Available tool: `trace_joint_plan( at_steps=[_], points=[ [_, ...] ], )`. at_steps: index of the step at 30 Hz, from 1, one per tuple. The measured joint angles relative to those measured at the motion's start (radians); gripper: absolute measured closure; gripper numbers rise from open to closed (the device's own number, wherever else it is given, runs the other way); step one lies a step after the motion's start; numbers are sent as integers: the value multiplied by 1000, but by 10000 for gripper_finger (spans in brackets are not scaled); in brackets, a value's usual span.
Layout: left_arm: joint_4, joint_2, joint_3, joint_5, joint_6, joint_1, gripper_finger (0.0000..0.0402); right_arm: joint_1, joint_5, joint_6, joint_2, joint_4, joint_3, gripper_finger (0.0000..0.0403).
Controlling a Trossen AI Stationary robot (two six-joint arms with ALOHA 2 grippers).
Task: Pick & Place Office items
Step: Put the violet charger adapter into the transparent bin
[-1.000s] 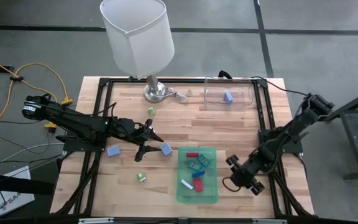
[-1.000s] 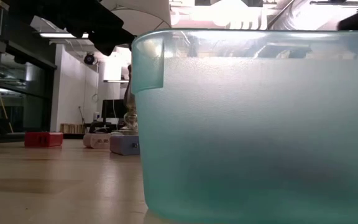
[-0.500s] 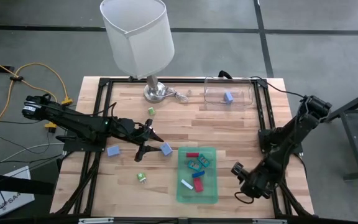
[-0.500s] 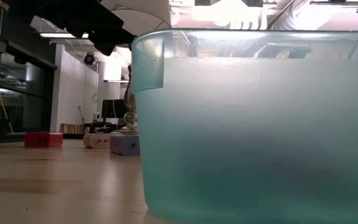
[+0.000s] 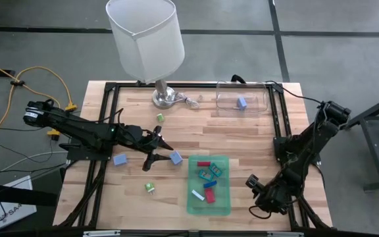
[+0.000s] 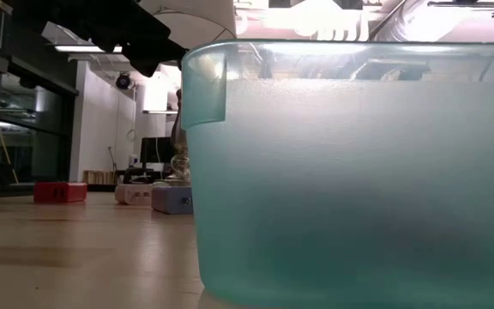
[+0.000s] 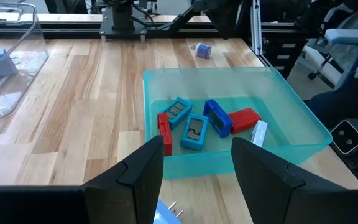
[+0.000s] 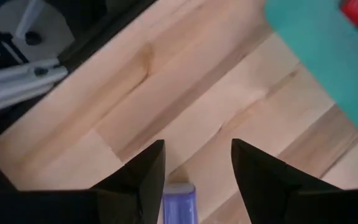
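Down in the green tray (image 5: 209, 207), near middle of the table: most of the office items already. Two red blocks, a couple of teal clips (image 5: 209, 172), a blue piece, a white stick (image 5: 198, 194). No shift among them over the last second.

Still loose on the wood to the left: a bluish-grey block (image 5: 176, 157) just left of the tray, a second one (image 5: 120, 159) further left, a green piece (image 5: 149, 187) nearer, another green one (image 5: 160, 117) farther back by the lamp base (image 5: 164, 97). One more bluish block (image 5: 241, 103) inside the clear container (image 5: 263, 105) at the far right.

Only real change: right gripper (image 8: 197, 152) swung away from the tray's right side, back toward the near right corner of the table. Lilac piece (image 8: 179, 200) showing low between its prongs in the wrist view; can't tell whether clamped on it or not, so no calling that a grab.

Left gripper (image 7: 197, 146) parked as before, just left of the nearer bluish-grey block, spread wide, nothing in it.

Reads like a gap between picks, not progress. Probably four or so loose pieces left to go.
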Motion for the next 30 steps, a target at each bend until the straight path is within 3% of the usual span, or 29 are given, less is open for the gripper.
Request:
trace_joint_plan(
  at_steps=[12,22,30],
  points=[
    [0,0,0,0,0,0,218,12,4,76,0,-33,0,230],
    [0,0,0,0,0,0,218,83,17,79,0,-39,0,174],
    [0,0,0,0,0,0,218,115,71,79,-1,-90,-41,175]
  ],
)
